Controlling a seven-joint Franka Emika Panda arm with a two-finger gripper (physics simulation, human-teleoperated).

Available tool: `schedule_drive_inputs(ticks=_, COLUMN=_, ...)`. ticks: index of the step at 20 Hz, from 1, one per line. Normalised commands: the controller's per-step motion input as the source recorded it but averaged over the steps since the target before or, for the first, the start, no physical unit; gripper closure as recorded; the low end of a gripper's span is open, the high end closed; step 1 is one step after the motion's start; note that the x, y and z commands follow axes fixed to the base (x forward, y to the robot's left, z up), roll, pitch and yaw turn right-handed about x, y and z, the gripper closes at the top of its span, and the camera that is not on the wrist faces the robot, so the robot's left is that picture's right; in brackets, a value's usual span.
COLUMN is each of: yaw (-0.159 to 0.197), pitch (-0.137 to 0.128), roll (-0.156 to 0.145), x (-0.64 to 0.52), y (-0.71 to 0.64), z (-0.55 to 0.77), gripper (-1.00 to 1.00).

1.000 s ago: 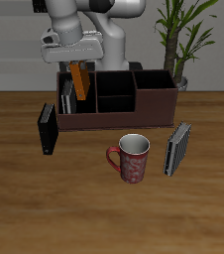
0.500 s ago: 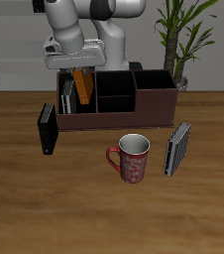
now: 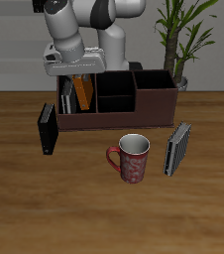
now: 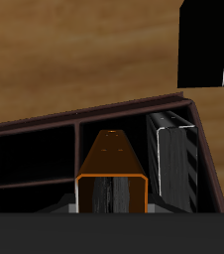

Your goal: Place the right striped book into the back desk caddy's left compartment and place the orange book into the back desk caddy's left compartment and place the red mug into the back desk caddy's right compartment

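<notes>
Red mug point(image 3: 132, 159) upright on bench point(image 3: 25, 198), at 5 o'clock from back desk caddy point(image 3: 134, 111). Farther back, orange book point(image 3: 82, 92) tilted in left compartment point(image 3: 76, 99) beside left striped book. Gripper point(image 3: 76, 69) directly above; jaws' state unclear.

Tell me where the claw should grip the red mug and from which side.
Grip the red mug by its rim wall, coming straight down from above. It stands upright with its mouth open, and its handle points sideways toward the black book, so clamp the rim opposite that handle.
</notes>
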Motion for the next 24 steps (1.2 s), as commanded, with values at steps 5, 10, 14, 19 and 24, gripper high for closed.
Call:
schedule_drive_inputs(ticks=5, yaw=0.000, pitch=0.049, roll=-0.007, x=0.08, y=-0.01, z=-0.20, gripper=1.00)
schedule_drive_inputs(ticks=10, yaw=-0.015, pitch=0.037, roll=-0.003, x=0.02, y=-0.02, z=-0.14, gripper=1.00)
schedule_drive_inputs(ticks=14, yaw=-0.009, pitch=0.052, roll=0.001, x=0.04, y=0.03, z=-0.20, gripper=1.00)
schedule_drive_inputs(ticks=19, yaw=-0.028, pitch=0.069, roll=-0.004, x=0.10, y=0.00, z=-0.21, gripper=1.00)
schedule_drive_inputs(ticks=24, yaw=-0.043, pitch=0.060, roll=-0.002, x=0.06, y=-0.02, z=-0.13, gripper=-1.00)
